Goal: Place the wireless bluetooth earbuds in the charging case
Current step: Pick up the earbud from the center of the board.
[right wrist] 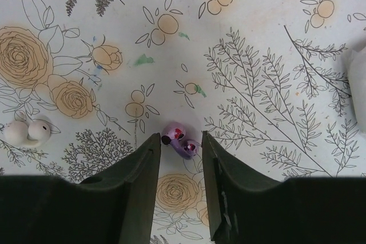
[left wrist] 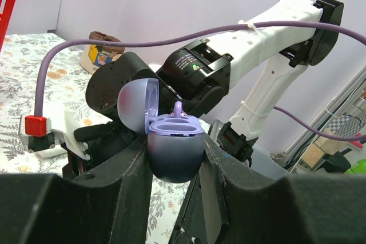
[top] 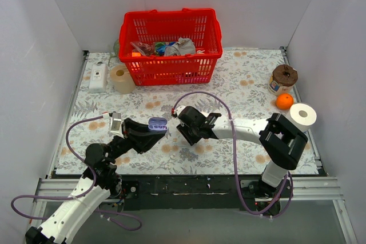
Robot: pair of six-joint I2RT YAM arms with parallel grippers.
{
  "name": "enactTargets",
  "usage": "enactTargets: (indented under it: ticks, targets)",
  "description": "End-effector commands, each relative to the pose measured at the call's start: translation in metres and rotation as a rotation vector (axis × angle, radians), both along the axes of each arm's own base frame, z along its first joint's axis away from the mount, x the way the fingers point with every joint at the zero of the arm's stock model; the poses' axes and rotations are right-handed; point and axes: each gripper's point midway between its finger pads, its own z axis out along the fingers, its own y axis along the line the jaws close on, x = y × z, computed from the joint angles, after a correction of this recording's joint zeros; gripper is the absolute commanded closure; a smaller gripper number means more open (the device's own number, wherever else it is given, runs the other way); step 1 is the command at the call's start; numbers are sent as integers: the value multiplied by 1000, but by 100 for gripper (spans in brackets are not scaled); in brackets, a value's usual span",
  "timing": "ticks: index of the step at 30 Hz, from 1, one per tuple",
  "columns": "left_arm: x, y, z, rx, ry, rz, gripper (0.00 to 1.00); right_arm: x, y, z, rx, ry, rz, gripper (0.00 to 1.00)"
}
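My left gripper [top: 155, 130] [left wrist: 176, 143] is shut on the lavender-blue charging case [top: 157, 123] [left wrist: 174, 150] and holds it above the table, lid open. One purple earbud [left wrist: 178, 109] stands in the case, stem up. The other purple earbud [right wrist: 179, 140] lies on the flowered cloth. My right gripper [top: 182, 134] [right wrist: 178, 139] is down over it, with both fingertips closing in on its two ends. In the top view that earbud is hidden under the right gripper, which sits just right of the case.
A red basket [top: 170, 44] of items stands at the back, with a tape roll [top: 121, 78] and a white device [top: 98, 77] to its left. A jar [top: 283, 78], an orange [top: 284, 101] and a white roll [top: 302, 115] sit far right. Two white buds [right wrist: 26, 131] lie left of the right gripper.
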Motion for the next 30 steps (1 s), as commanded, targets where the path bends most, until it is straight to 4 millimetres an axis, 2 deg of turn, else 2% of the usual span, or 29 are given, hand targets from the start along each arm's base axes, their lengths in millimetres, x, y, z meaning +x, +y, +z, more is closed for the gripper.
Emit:
enactTargets:
  ticks: [1, 8, 19, 20, 24, 27, 30]
  targets:
    - [3, 2, 4, -3, -11, 19, 100, 1, 1, -6, -7, -5, 4, 58]
    - [5, 0, 2, 1, -3, 18, 100, 2, -4, -11, -29, -12, -1, 62]
    - [4, 0, 2, -1, -2, 16, 100, 4, -7, -1, -16, -38, -1, 63]
    - [5, 0, 2, -1, 2, 17, 100, 3, -7, -1, -17, -36, 1, 69]
    - [4, 0, 0, -4, 5, 16, 100, 3, -10, -1, -23, -39, 2, 81]
    - [4, 1, 1, -5, 6, 19, 100, 5, -11, 3, -25, -46, -6, 98]
    - [5, 1, 2, -6, 4, 26, 100, 8, -13, 16, -14, -65, -26, 99]
